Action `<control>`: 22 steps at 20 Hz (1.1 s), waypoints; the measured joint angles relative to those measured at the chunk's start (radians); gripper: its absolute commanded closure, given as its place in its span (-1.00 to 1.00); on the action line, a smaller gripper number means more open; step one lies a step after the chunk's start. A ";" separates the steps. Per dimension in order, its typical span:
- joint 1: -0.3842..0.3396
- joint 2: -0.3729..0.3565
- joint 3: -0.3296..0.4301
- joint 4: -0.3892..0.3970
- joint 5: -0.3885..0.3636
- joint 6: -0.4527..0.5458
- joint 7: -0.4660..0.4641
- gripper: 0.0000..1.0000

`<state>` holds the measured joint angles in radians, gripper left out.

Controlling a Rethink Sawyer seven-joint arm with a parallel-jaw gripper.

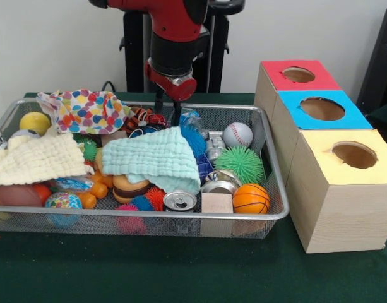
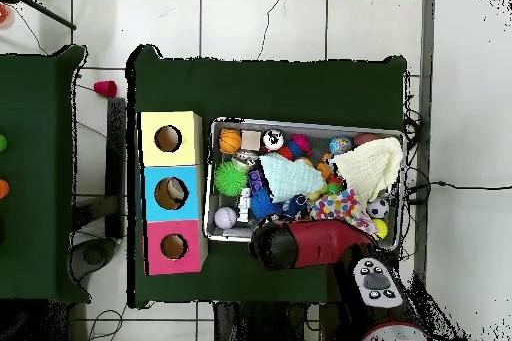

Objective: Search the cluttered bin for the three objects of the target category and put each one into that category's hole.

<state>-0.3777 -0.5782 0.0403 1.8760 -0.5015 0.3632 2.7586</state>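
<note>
The end effector (image 1: 168,108) hangs low over the far edge of the wire bin (image 1: 276,189), with two thin dark fingers (image 1: 177,113) reaching down behind the teal cloth (image 1: 155,158). The pictures do not show whether they grip anything; they are fully parted.

The target category is not identifiable from the views. If balls are meant, the nearest candidate is the blue spiky ball, lying toward the boxes from the end effector. The basketball (image 1: 250,198) sits at the near corner, well apart.

Three boxes stand just beside the bin on the green surface (image 1: 180,271): the red-topped box (image 1: 293,81), the blue-topped box (image 1: 319,110) and the yellow-topped box (image 1: 348,183). In the overhead view something pale already lies inside the blue hole (image 2: 172,193).
</note>
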 measured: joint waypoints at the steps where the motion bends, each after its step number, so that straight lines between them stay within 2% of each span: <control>1: 0.000 0.009 0.000 0.001 -0.005 -0.017 0.000 -1.00; 9: 0.002 0.079 0.003 0.012 -0.029 -0.184 0.000 -1.00; 22: -0.033 0.054 0.032 0.047 -0.029 -0.198 0.000 -1.00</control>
<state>-0.4111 -0.5243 0.0720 1.9229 -0.5306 0.1653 2.7584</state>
